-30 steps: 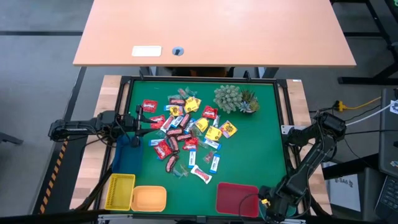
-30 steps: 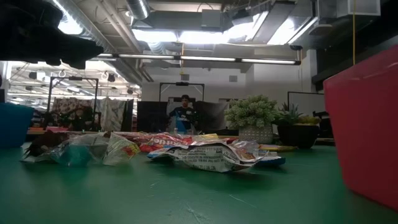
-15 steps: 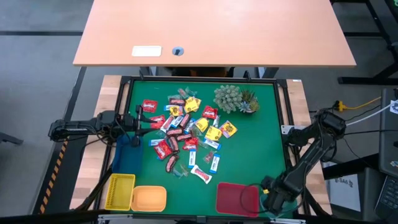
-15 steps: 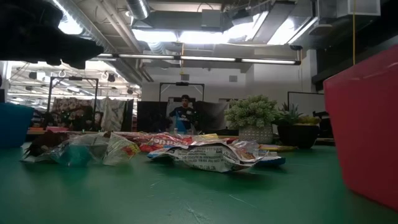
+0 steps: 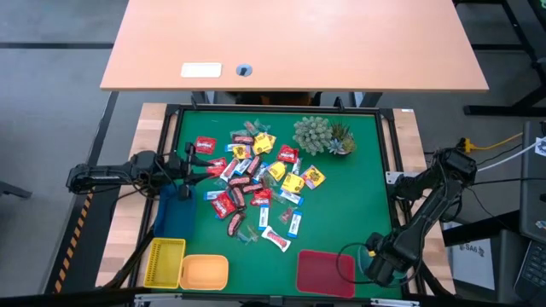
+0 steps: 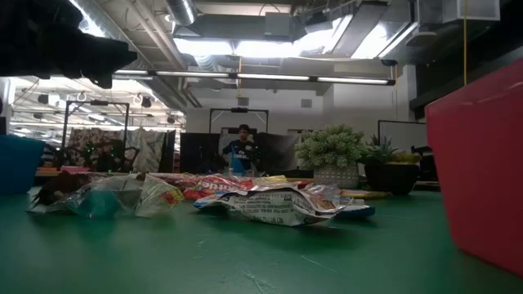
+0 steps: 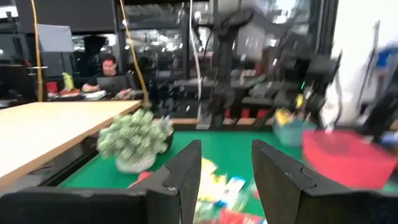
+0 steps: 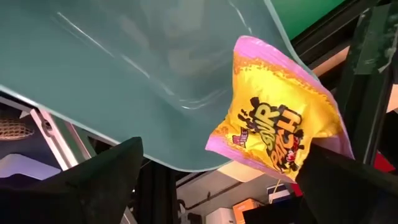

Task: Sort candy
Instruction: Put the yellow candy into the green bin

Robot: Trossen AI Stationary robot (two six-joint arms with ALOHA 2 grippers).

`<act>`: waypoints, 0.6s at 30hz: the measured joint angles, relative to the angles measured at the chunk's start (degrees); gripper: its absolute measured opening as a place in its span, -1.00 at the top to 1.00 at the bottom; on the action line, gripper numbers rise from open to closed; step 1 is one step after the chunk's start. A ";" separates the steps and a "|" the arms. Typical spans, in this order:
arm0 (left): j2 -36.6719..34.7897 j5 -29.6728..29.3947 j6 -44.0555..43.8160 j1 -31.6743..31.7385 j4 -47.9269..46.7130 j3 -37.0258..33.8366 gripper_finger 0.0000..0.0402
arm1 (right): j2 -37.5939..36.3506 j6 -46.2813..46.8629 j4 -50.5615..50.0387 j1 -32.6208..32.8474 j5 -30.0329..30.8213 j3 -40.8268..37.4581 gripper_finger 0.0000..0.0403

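Several wrapped candies (image 5: 256, 183) lie in a loose heap on the green mat, mid-table; the low view shows them as crumpled wrappers (image 6: 278, 202). A yellow-and-pink candy packet (image 8: 280, 124) is up at one finger of my right gripper, above the rim of a teal tray (image 8: 124, 74) at the table's near right corner (image 5: 368, 252). My right gripper (image 5: 375, 266) hangs over that tray, pointing steeply down, its fingers (image 8: 106, 174) open wide on either side of the packet. My left gripper (image 5: 189, 165) waits level at the left edge, open with nothing between its fingers (image 7: 227, 180).
A red tray (image 5: 324, 273) stands by the teal one and looms at the right in the low view (image 6: 482, 163). Yellow (image 5: 165, 262), orange (image 5: 205, 273) and blue (image 5: 171, 213) trays sit near left. A spiky potted plant (image 5: 320, 135) stands at the far side.
My right gripper has moved from the near right corner a little toward the far edge, over the teal tray, and has tipped to point more steeply down. The candy heap has not moved.
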 joint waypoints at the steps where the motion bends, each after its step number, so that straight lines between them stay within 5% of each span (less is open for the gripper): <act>1: 0.10 0.56 -1.27 0.00 1.21 0.00 0.36 | 0.00 -0.21 0.11 0.00 -0.02 0.00 -0.96; 8: 1.49 3.82 -3.53 -0.02 7.06 0.00 0.36 | 0.00 -5.58 2.30 0.04 1.26 1.26 -0.96; 18: 3.75 3.84 -3.53 -0.01 7.06 0.00 0.36 | 0.00 -9.01 2.23 0.00 17.86 5.70 -0.96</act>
